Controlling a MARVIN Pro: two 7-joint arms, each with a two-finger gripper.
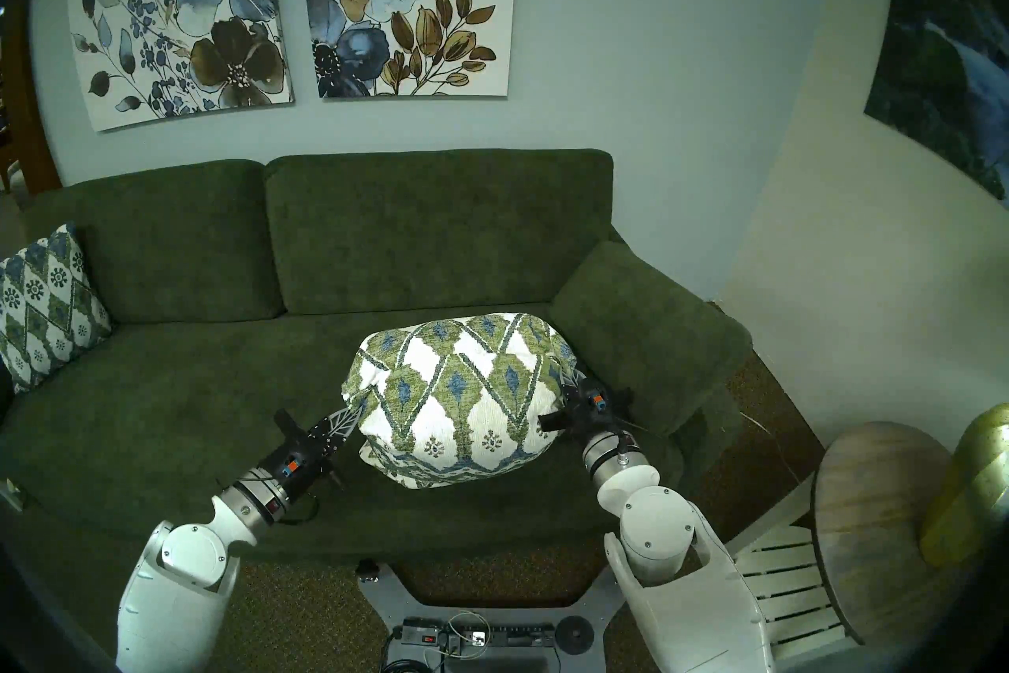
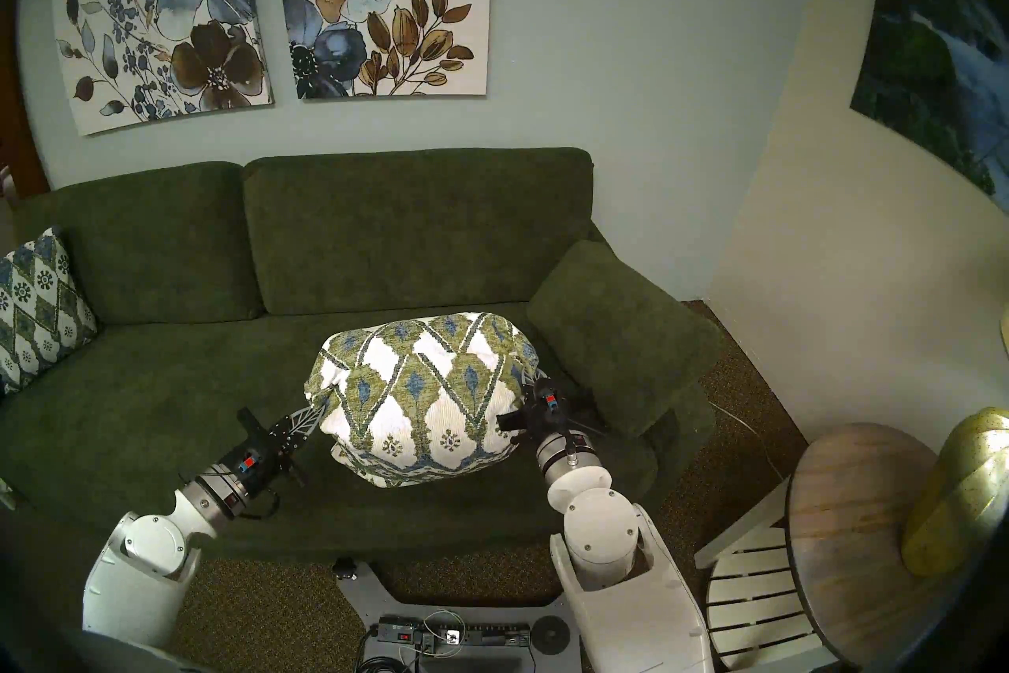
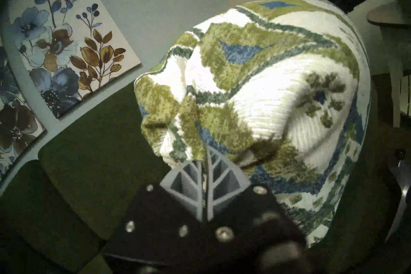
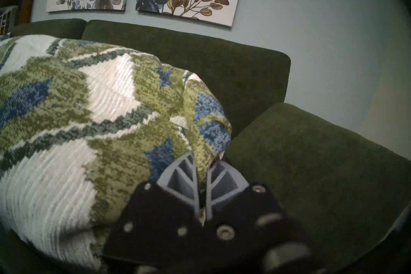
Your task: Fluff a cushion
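The cushion (image 1: 464, 390), white with olive-green and blue zigzags, is bunched up and held above the seat of the green sofa (image 1: 218, 382), near its right end. My left gripper (image 1: 354, 414) is shut on the cushion's left edge; the left wrist view shows its grey ribbed fingers (image 3: 219, 174) pinching the fabric (image 3: 255, 93). My right gripper (image 1: 569, 378) is shut on the cushion's right edge; the right wrist view shows fabric (image 4: 93, 124) clamped between its fingers (image 4: 184, 174). The cushion also shows in the head stereo right view (image 2: 431, 382) between both grippers (image 2: 318, 407) (image 2: 530, 377).
A darker diamond-lattice cushion (image 1: 46, 306) leans at the sofa's left end. The sofa's right armrest (image 1: 650, 328) is close beside my right gripper. A round wooden side table (image 1: 884, 519) with a yellow-green lamp base (image 1: 977, 480) and a white slatted chair (image 1: 786, 590) stand at the right.
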